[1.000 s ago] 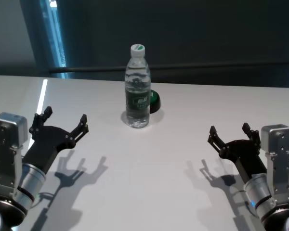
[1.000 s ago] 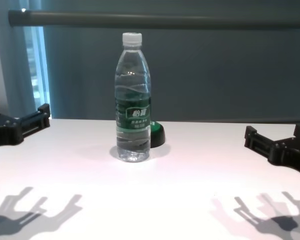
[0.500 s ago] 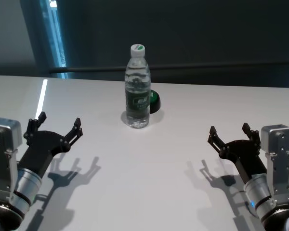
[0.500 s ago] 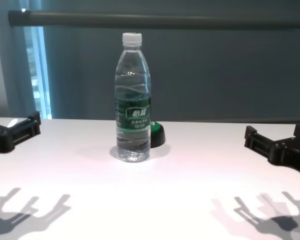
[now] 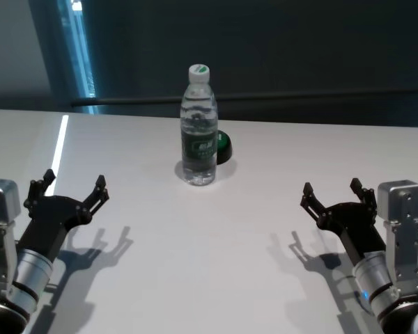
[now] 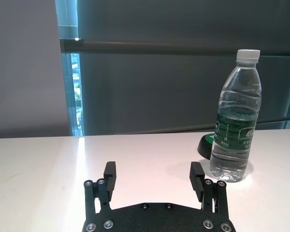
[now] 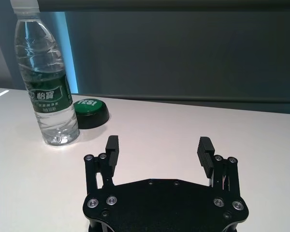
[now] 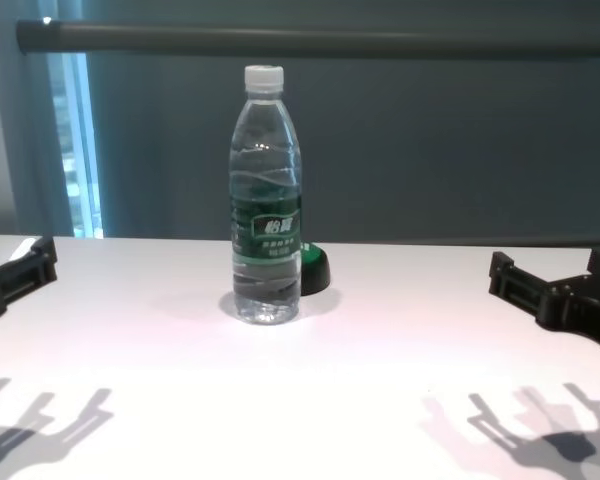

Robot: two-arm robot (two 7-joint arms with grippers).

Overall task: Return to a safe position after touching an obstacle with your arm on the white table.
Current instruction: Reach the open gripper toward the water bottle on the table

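The bottle point(image 5: 198, 125) stands upright at twelve o'clock on the white counter point(image 5: 216, 229), well apart from both empty, spread-wide end effectors, left point(image 5: 67, 193) and right point(image 5: 331, 195), so the arms look nearly safe.

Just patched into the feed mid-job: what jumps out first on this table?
The clear water bottle stands upright and alone at the middle of the white table, with a small green dome right behind it. The left gripper and right gripper hover open at either near side, both well clear of the bottle.
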